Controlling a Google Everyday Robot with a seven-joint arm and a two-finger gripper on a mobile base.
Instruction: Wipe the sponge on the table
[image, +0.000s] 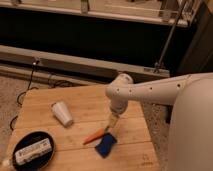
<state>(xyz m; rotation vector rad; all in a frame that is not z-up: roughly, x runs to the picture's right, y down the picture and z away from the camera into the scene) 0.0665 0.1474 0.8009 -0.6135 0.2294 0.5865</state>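
Observation:
A small dark-blue sponge (106, 144) lies flat on the light wooden table (85, 107), near its front right. My white arm reaches in from the right and bends down, with the gripper (112, 123) hanging just above and behind the sponge's far edge. A thin orange stick (95, 135) lies just left of the sponge, its far end close to the gripper tip.
A white cup (62, 113) lies on its side left of centre. A round black pan (33, 149) holding a white object sits at the front left corner. Cables run over the floor to the left, and a dark wall with rails stands behind.

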